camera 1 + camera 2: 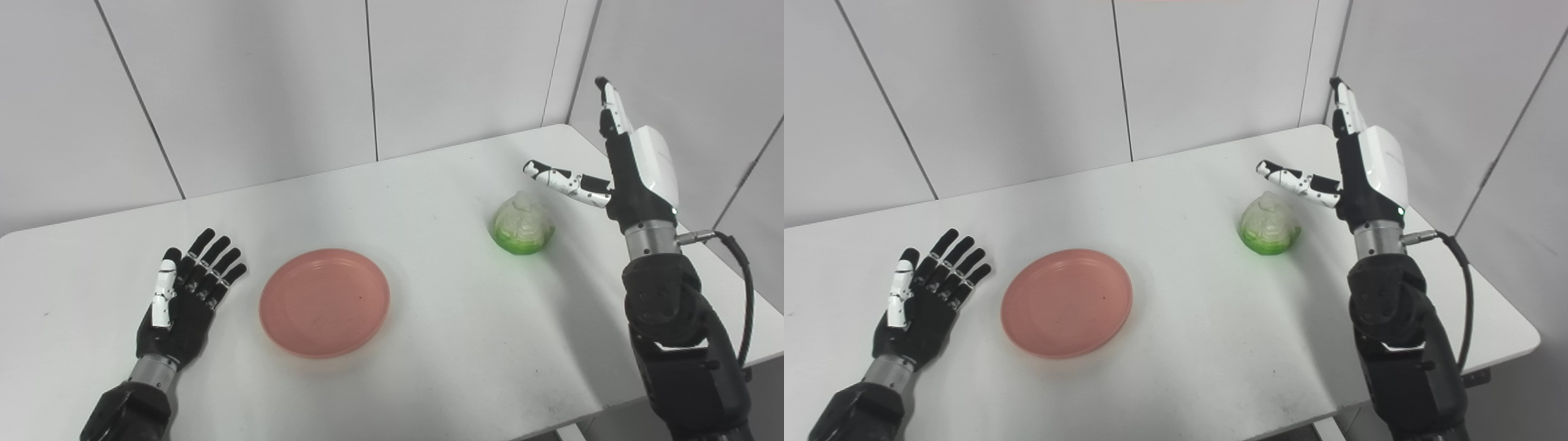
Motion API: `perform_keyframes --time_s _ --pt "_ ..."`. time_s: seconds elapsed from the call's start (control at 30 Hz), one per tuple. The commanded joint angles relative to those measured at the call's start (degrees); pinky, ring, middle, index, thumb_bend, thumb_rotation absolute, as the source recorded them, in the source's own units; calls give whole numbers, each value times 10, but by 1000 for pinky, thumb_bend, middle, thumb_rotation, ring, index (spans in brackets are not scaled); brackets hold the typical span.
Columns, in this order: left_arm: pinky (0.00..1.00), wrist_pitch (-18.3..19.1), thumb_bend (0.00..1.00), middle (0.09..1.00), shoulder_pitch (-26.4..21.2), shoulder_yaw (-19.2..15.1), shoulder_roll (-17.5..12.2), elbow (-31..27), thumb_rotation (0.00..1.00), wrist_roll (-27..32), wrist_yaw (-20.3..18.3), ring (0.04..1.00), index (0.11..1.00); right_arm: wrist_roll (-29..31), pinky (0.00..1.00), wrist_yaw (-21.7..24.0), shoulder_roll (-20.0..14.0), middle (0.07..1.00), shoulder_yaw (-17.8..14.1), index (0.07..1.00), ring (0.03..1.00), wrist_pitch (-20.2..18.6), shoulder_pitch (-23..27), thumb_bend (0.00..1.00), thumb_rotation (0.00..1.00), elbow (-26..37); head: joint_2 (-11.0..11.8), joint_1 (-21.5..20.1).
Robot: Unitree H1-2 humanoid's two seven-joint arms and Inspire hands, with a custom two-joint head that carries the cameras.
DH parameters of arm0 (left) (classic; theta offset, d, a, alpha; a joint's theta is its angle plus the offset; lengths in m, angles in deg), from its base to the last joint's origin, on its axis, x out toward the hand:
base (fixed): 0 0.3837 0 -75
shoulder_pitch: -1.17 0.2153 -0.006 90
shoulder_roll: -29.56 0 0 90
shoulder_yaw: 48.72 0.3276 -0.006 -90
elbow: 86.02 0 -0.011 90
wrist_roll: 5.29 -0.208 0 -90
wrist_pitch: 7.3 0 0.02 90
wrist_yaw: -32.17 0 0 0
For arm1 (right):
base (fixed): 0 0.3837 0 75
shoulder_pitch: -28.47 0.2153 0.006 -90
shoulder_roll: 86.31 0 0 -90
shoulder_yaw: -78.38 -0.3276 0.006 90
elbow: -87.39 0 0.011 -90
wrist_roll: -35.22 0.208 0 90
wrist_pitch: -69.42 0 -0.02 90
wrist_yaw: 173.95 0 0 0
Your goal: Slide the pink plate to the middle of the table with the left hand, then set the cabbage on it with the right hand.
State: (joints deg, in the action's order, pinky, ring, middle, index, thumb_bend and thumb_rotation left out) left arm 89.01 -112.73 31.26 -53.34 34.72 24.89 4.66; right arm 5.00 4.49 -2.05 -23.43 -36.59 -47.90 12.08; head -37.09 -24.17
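Note:
The pink plate (324,301) lies flat and bare on the white table (429,343), a little left of its middle. To the plate's left rests my left hand (184,300), palm up and open, a short gap away from the rim. The cabbage (522,223), pale on top and green at its base, sits on the table's right part. My right hand (625,165) is raised just right of the cabbage, open, its thumb reaching out over the cabbage's right side without touching it.
White wall panels (245,92) close off the back and the right side of the table. The table's right edge (759,306) runs close beside my right arm. A black cable (744,288) loops off the right wrist.

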Motion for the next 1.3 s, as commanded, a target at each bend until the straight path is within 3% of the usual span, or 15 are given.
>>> perform_keyframes --time_s 0.0,0.27,0.57,0.83,1.27 --pt "825 25 585 883 38 -4 -4 37 813 -3 4 867 869 5 868 3 -25 1000 4 1000 968 18 13 1000 572 -4 1 1" --pt "821 31 588 883 40 -8 -3 30 792 -4 7 866 868 -1 835 6 -36 1000 36 1000 965 10 17 1000 641 -62 -4 2" --pt "829 37 584 890 41 -10 -4 24 798 -1 4 873 875 23 897 16 -52 1000 53 1000 999 17 32 1000 624 -119 -7 1" --pt "806 44 588 883 46 -10 -4 8 797 -4 11 862 871 33 910 41 -73 1000 70 1000 1000 3 49 1000 591 -156 -14 1" --pt "823 38 586 887 43 -10 -8 20 811 -7 6 868 878 53 894 46 -82 1000 73 1000 1000 12 65 1000 574 -205 -18 1"
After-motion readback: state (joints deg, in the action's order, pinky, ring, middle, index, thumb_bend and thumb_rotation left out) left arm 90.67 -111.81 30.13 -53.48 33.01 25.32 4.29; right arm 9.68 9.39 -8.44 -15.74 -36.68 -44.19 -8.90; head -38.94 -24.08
